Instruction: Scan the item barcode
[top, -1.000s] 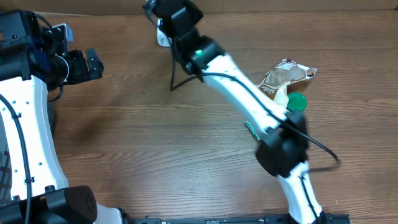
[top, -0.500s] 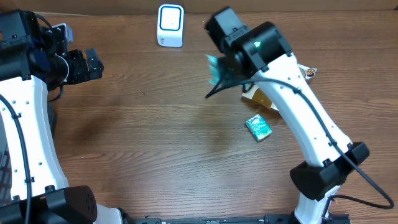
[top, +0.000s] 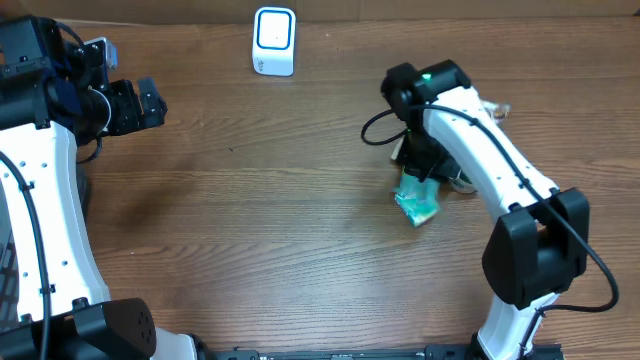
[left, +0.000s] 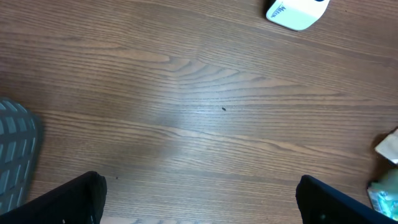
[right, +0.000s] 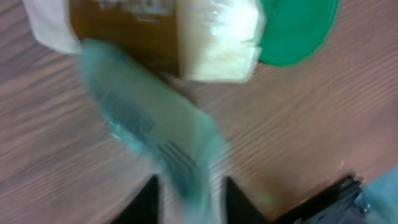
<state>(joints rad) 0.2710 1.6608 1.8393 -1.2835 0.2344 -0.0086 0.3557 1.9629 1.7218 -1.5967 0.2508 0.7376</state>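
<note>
Seen from overhead, the teal packet (top: 418, 205) is in the air above the wooden counter (top: 250, 220) toward 3 o'clock from the middle. It is directly under the bent wrist of the right arm, and its upper end is hidden by that wrist. The white scanner (top: 273, 40) stands upright at the far edge, at roughly 11 o'clock, well apart from the packet. The right wrist camera is badly blurred. In it the packet appears as a pale teal streak running from 10 o'clock down to 6 o'clock, with its lower end between the two dark fingers of the right claw (right: 191, 200). Those fingers stand a little apart on either side of the streak, but the blur makes it impossible to tell whether they pinch the packet or are clear of it. Beyond the packet, toward 12 o'clock in that view, a brown and white snack bag (right: 124, 28) lies flat. A green disc (right: 298, 28) sits just beside it at 1 o'clock. The left claw (top: 155, 103) is held above the counter at about 10 o'clock in the overhead view. Its fingers are spread wide with nothing between them, and it points toward the middle of the counter.
</note>
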